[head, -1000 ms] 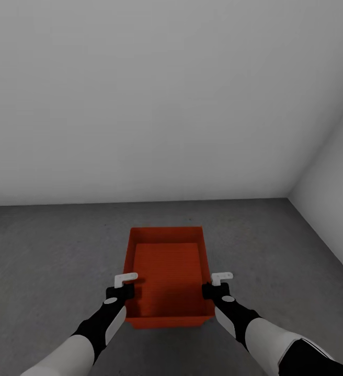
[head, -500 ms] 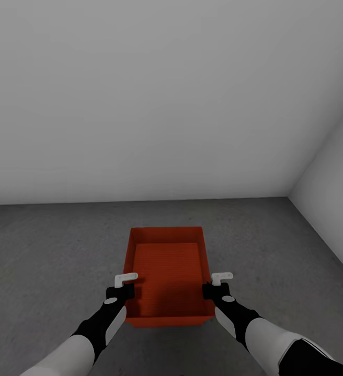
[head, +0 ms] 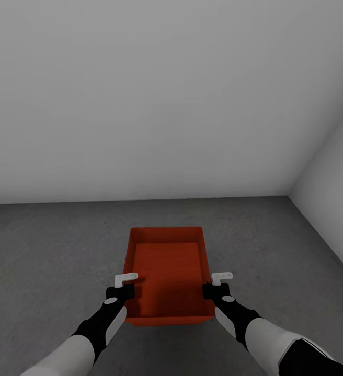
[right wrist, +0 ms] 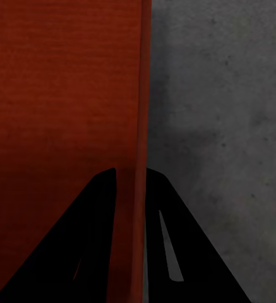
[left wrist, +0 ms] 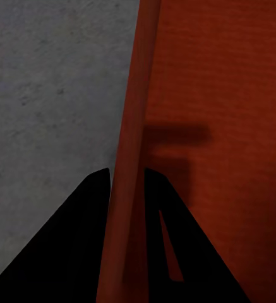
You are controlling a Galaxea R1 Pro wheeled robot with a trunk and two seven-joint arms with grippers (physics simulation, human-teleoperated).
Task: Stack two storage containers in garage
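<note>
Surface: dark grey, speckled concrete floor point(head: 46, 250), rough in texture, running to a plain white back wall point(head: 156, 104) and a second white wall point(head: 333, 177) at the right, the two meeting in a corner. No markings, labels or writing are legible on any surface.

Task item: one orange-red storage container point(head: 166, 271), open-topped, empty, thin-walled, centred ahead of the robot between both arms, over the concrete floor. Whether its base touches the floor cannot be told.

Left gripper point(head: 123, 284): at the container's left long wall near the front end. In the left wrist view the two dark fingers point(left wrist: 81, 240) straddle the wall rim point(left wrist: 134, 158), narrow and clamped on it, one inside and one outside.

Right gripper point(head: 217, 283): at the container's right long wall, opposite the left. In the right wrist view its fingers point(right wrist: 87, 240) close narrowly on the wall edge point(right wrist: 142, 126) likewise, with concrete outside.
</note>
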